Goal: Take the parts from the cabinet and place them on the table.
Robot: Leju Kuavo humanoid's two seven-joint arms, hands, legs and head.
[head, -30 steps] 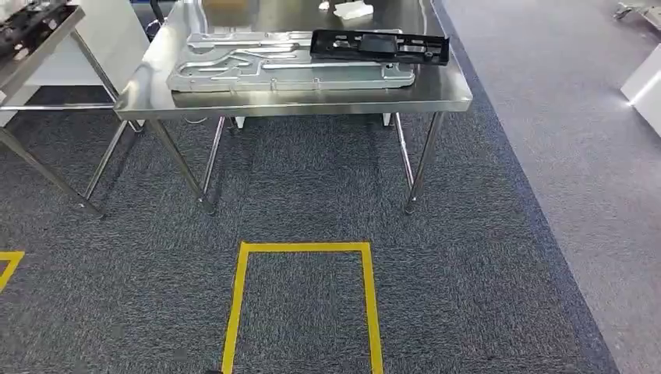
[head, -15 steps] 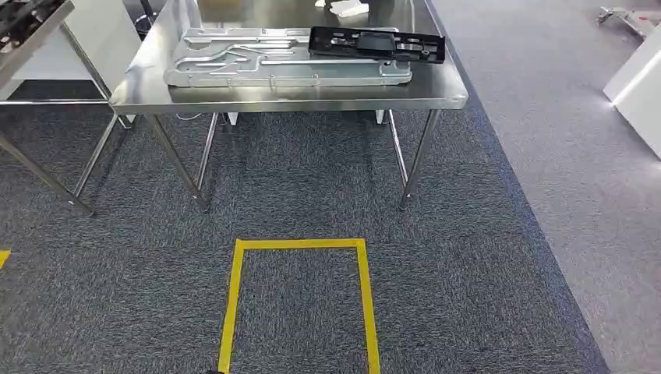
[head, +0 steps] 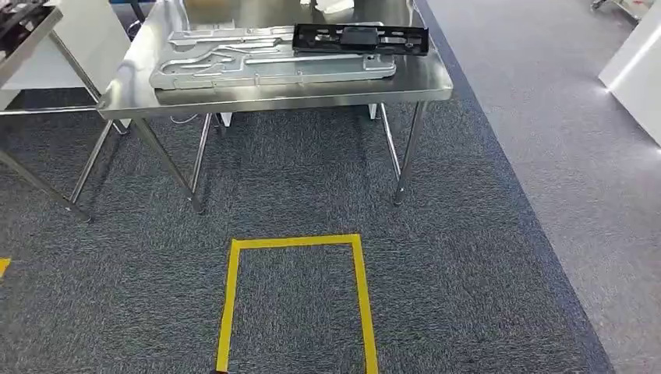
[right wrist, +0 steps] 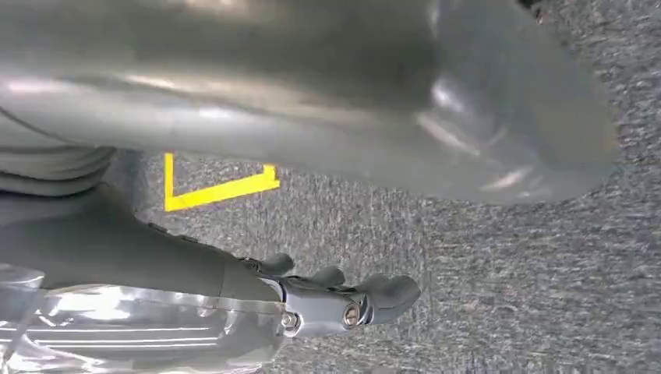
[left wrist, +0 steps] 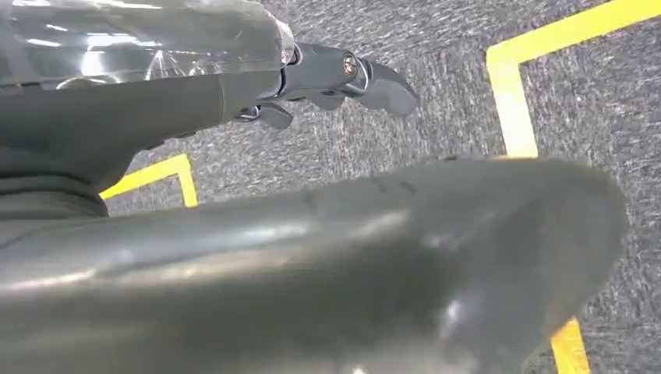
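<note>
A shiny steel table (head: pixel 132 93) stands on speckled grey carpet (head: pixel 468 257), behind a yellow tape outline (head: pixel 296 243). On it lie a flat silver stamped panel (head: pixel 265 66) and, overlapping its far right edge, a long black plastic part (head: pixel 360 39). The left hand (left wrist: pixel 335 78) and right hand (right wrist: pixel 335 300) hang over carpet, fingers extended, holding nothing
</note>
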